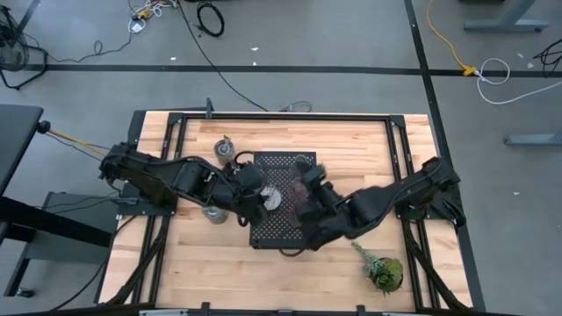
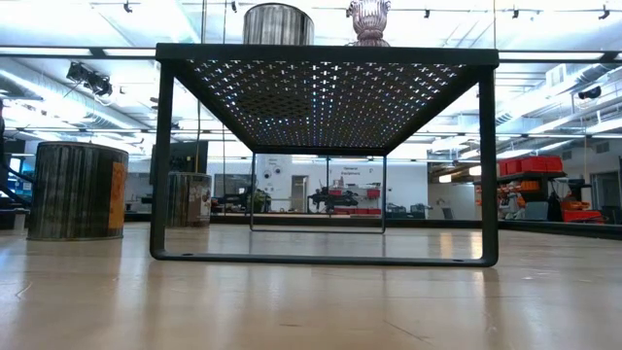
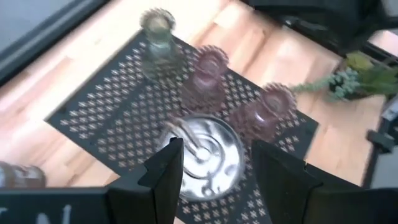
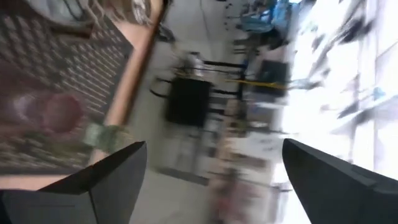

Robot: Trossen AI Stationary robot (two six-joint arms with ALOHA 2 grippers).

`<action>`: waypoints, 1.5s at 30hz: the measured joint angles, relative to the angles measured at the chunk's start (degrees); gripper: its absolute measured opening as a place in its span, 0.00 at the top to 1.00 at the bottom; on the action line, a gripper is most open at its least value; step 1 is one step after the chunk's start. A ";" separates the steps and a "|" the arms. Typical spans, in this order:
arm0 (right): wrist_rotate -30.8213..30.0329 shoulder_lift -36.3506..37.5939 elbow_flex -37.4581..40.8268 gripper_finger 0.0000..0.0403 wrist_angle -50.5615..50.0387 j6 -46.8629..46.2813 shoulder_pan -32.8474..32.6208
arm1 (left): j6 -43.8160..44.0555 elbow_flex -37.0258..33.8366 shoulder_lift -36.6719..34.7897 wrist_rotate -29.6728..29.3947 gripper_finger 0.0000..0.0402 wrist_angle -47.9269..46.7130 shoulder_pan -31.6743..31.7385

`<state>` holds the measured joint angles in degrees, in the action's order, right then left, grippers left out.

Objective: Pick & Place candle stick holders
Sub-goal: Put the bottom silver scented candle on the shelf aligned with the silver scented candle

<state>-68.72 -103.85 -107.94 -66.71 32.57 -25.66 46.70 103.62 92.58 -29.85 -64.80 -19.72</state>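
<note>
Tray mid-table, holders on and beside it.
Tray [image 1: 283,230] sits between both arms; one holder [image 1: 271,198] on its left part, three more [image 3: 208,62] on it beyond. Two holders [image 1: 225,147] stand on the table [image 1: 351,145] left of the tray. Plant sprig [image 1: 383,269] lies right, near the front edge.

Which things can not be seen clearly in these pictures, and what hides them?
- High view: the pink holders and green holder on the tray are covered by the right arm.
- High view: the right gripper is lost in the dark arms over the tray.
- Low view: two holders show above the tray; the picture's top edge cuts the pink one.
- Right wrist view: motion blur smears everything.
- Left wrist view: the left gripper covers part of the silver holder.
</note>
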 joint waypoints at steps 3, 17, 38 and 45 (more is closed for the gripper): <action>7.97 3.09 0.00 0.08 -3.84 -13.13 0.38 | -0.05 1.56 0.00 -2.11 0.52 -1.68 0.43; 30.78 18.92 -0.09 0.08 -3.02 -48.45 2.17 | -8.48 1.92 -0.33 -8.69 0.52 -5.79 5.75; 27.40 30.58 21.92 0.09 -0.20 -63.88 2.22 | 0.64 -28.29 -19.99 -7.50 0.52 -7.56 17.38; 27.62 34.66 29.43 0.09 5.90 -65.15 2.57 | 7.14 -38.39 -28.95 -4.83 0.52 -7.81 23.53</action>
<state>-41.10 -69.19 -78.51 -60.81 -32.58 -23.09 53.83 65.23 63.62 -34.69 -72.61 3.81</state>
